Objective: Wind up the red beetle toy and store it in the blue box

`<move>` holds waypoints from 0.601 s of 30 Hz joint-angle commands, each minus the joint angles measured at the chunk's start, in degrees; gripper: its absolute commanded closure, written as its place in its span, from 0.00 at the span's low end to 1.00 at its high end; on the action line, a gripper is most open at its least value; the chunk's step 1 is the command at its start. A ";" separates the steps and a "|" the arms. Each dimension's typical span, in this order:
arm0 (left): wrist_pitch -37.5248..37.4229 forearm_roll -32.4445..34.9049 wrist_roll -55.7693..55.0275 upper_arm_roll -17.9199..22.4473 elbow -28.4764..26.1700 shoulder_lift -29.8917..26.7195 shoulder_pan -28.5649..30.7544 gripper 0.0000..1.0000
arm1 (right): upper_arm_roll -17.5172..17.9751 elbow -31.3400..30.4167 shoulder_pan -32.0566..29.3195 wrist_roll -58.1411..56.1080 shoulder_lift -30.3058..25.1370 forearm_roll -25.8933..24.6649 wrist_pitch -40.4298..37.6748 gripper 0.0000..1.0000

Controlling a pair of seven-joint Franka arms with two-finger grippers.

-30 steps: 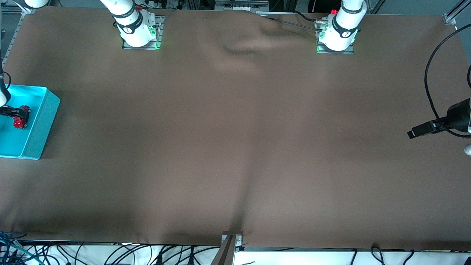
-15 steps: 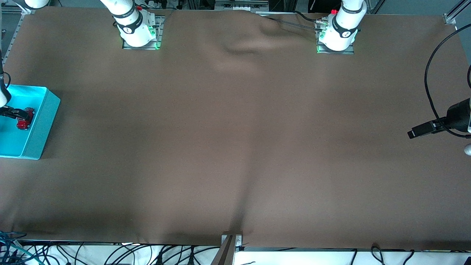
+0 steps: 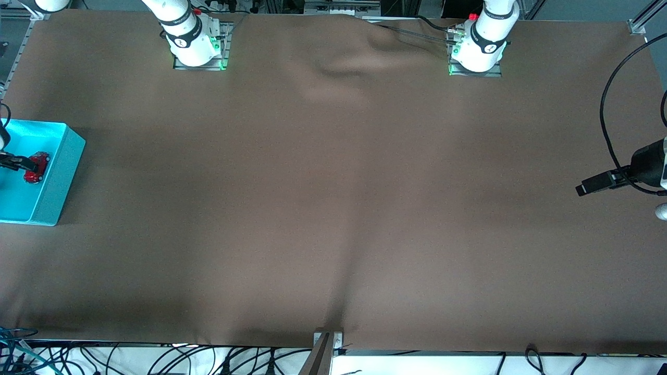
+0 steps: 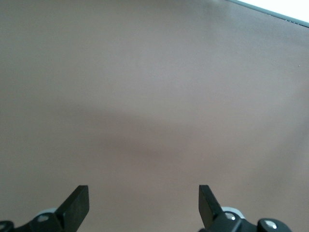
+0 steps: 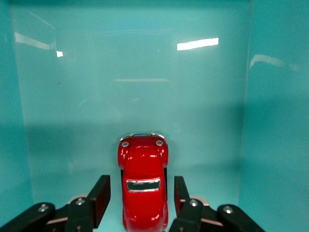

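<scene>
From the front view I see the glossy red beetle toy [image 3: 36,167] in the blue box [image 3: 57,177] at the right arm's worktop [image 3: 333,208] end, while the right wrist view shows my right end effector [image 5: 139,197] parted beside it, and the left wrist view shows my waiting left end effector [image 4: 144,202] wide over bare worktop.

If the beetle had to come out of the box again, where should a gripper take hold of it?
Grip the beetle across its narrow body, one finger on each long side, coming straight down from above. It sits upright on the floor of the box, whose tall walls block a sideways approach. The right gripper already straddles it that way, fingers open; the left gripper waits over bare table.
</scene>
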 commanded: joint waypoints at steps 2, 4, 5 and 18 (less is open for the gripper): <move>-1.00 -0.32 1.32 -0.16 0.40 -0.69 0.11 0.00 | 0.47 4.72 -0.61 1.36 -1.09 0.58 -9.67 0.33; -1.00 -0.32 1.32 -0.25 0.40 -0.69 0.11 0.00 | 0.29 5.51 -0.52 1.36 -1.18 0.58 -11.35 0.18; -1.00 -0.32 1.32 -0.43 0.40 -0.69 0.11 0.00 | 0.29 5.69 -0.52 1.36 -1.27 0.58 -11.88 0.11; -1.08 -0.41 1.15 -1.31 0.40 -1.04 -0.15 0.00 | 0.11 5.69 0.62 4.42 -4.08 -0.29 -14.87 0.00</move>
